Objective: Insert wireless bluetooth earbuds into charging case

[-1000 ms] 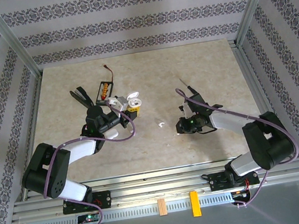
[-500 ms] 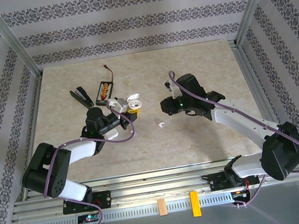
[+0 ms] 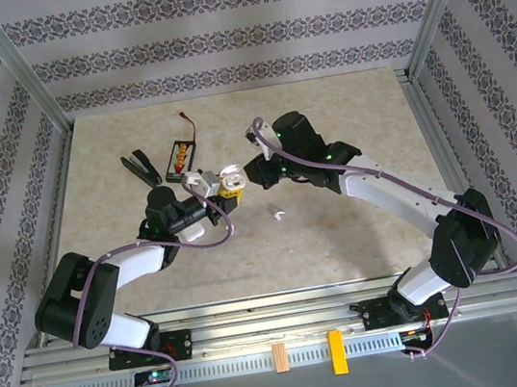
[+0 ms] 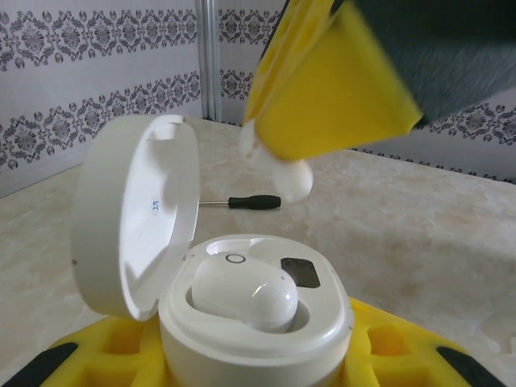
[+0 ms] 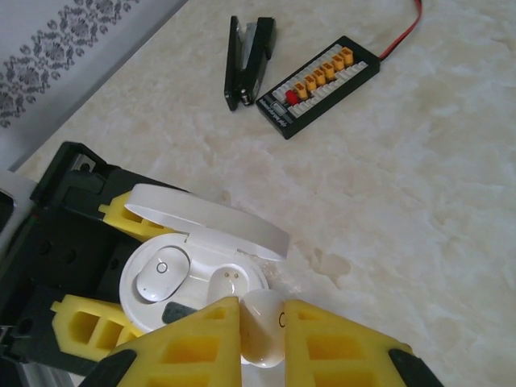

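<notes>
Pinched between the yellow fingers (image 5: pixel 201 339) of the right gripper (image 5: pixel 262 313): one white earbud (image 5: pixel 263 334), jaws nearly closed, only the bud's width between them. Hanging just at 5 o'clock of the empty socket (image 5: pixel 228 282) in the right wrist view, close above it, not yet in.

Clamped from both sides by the left gripper (image 3: pixel 212 196), pads pressed against the base: the charging case (image 5: pixel 197 270), lid (image 5: pixel 211 222) flipped open toward 12 o'clock. Already seated at 9 o'clock of the empty socket, a second earbud (image 5: pixel 153 280).

Out on the table (image 3: pixel 342 103), at 5 o'clock of the case in the top view, a white mark (image 3: pixel 279 216). At 10 o'clock, well apart, a black clip (image 5: pixel 248 60) and a connector board (image 5: pixel 318 85).

Step in hand, by the look of it: lining up the held bud for insertion. Next, probably, a short shift toward 11 o'clock and down, bud turned to match the socket, release only once seated. Some risk of nudging the lid or setting the bud askew.
</notes>
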